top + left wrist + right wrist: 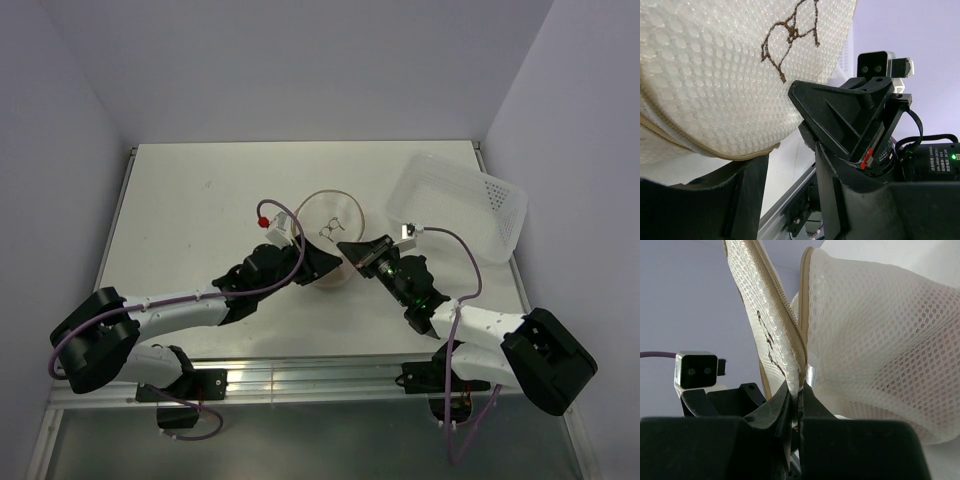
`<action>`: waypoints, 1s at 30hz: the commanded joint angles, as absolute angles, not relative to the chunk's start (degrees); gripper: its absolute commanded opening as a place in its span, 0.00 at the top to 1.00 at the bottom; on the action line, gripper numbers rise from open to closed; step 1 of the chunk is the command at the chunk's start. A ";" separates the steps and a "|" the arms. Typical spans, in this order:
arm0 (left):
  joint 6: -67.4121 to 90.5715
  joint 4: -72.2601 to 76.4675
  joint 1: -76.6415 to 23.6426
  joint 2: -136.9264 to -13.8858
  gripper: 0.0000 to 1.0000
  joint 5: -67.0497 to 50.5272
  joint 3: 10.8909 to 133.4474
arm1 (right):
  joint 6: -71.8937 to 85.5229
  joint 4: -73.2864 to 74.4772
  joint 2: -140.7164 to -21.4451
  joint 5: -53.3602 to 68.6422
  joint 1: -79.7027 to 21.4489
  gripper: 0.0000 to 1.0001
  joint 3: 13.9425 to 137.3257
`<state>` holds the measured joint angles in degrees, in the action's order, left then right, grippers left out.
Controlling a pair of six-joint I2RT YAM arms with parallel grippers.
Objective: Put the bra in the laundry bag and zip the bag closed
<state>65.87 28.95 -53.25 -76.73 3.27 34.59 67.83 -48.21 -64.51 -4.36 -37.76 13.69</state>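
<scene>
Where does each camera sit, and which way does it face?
Top external: above, behind the bases, facing down on the table; left arm and right arm show.
Left wrist: on the left gripper, facing the laundry bag lid; its fingers show.
Right wrist: on the right gripper, facing the zip its fingers pinch.
Shared: both wrist views show the bra outline.

laundry bag: whitish honeycomb mesh | lid outline: dark brown | zip: tan

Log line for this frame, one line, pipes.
right gripper: shut on laundry bag at zip seam | left gripper: open, at lid edge | zip: partly open | bra: inside laundry bag
</scene>
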 commanded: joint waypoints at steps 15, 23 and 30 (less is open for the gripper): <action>63.55 29.89 -54.14 -80.16 0.62 8.17 37.61 | 66.36 -50.97 -65.12 -2.46 -38.93 1.00 14.50; 62.49 27.95 -54.40 -80.16 0.76 9.14 38.85 | 65.83 -50.80 -65.04 -3.34 -39.81 1.00 14.41; 60.74 25.50 -55.02 -78.40 0.91 9.75 39.20 | 65.39 -50.10 -64.95 -3.60 -39.81 1.00 14.59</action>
<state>63.31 25.15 -54.63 -80.34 7.31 36.36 66.57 -48.80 -65.47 -5.21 -38.50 13.47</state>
